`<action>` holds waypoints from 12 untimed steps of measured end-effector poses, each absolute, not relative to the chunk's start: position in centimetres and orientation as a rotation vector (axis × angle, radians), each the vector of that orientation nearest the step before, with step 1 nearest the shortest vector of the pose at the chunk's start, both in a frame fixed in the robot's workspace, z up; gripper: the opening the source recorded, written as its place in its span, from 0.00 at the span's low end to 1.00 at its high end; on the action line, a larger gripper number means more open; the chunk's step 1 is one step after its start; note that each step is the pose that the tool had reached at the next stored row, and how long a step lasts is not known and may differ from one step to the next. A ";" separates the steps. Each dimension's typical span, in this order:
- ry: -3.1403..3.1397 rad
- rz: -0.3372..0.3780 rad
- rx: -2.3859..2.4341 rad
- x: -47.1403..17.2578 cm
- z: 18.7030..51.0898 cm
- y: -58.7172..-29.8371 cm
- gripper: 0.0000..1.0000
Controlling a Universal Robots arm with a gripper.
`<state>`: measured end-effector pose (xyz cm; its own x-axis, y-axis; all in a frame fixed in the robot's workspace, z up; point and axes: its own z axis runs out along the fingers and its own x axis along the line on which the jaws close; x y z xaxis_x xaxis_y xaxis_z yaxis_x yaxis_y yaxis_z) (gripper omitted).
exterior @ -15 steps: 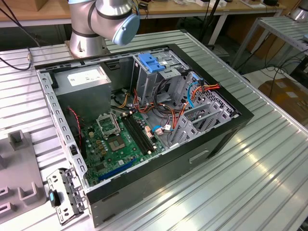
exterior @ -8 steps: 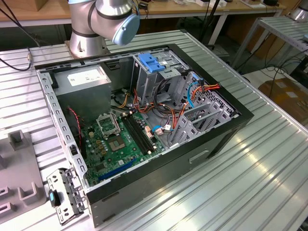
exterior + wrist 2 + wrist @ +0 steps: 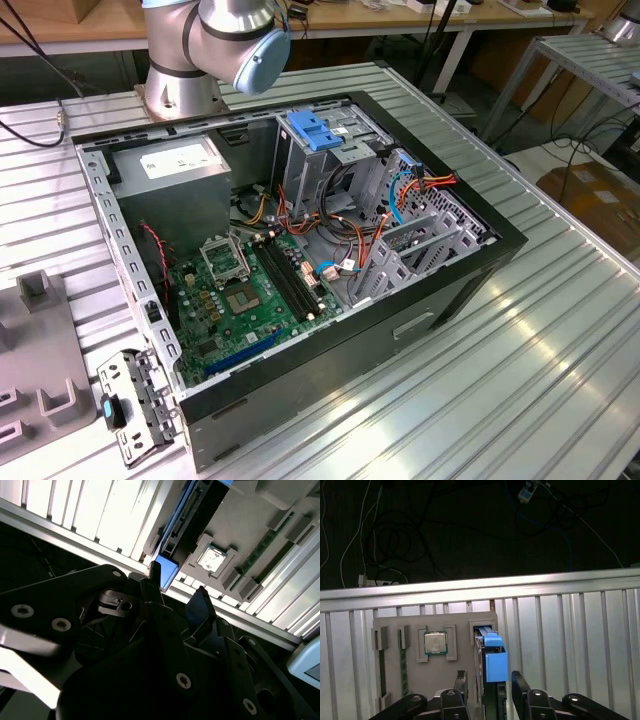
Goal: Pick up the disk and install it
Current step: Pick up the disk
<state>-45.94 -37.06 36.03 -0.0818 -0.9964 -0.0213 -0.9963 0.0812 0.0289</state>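
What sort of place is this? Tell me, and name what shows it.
Probably a robotics lab or workshop bench: a robot arm mounted on a ribbed aluminium table, an opened computer case lying on it, and workbenches with cables behind.

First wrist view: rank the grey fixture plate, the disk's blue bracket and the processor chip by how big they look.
1. grey fixture plate, clearly largest
2. disk's blue bracket
3. processor chip
The bracket stands up toward the camera, so its lead over the chip is unsure.
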 end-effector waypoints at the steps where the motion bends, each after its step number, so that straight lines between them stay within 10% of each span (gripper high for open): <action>1: -2.307 -0.056 2.126 -45.9 36.0 -37.1 0.48; 12: -2.306 -0.055 2.126 -46.0 34.1 -36.7 0.56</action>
<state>-45.97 -36.66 34.05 -0.0817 -0.9964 -0.0207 -0.9963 0.0811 0.0290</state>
